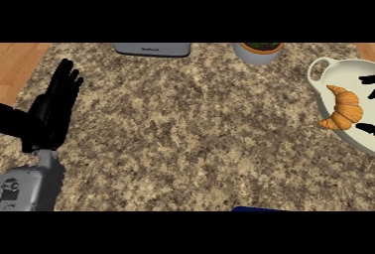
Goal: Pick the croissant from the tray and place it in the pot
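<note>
The left hand (55, 106) rests open at the left edge, fingers straight up, holding nothing. A grey appliance (152, 48) and a plant pot (258, 52) sit at the back. The croissant (343, 108) is at the white pot (319, 67) at the far right. Black fingers (367, 79) poke in around it, but I cannot tell if they grip it. The placing seems to be ending. A dark blue rim (258, 209) at the bottom may be the tray.

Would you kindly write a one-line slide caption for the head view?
Croissant is at the white pot at right; open left hand rests at the speckled counter's left edge.
</note>
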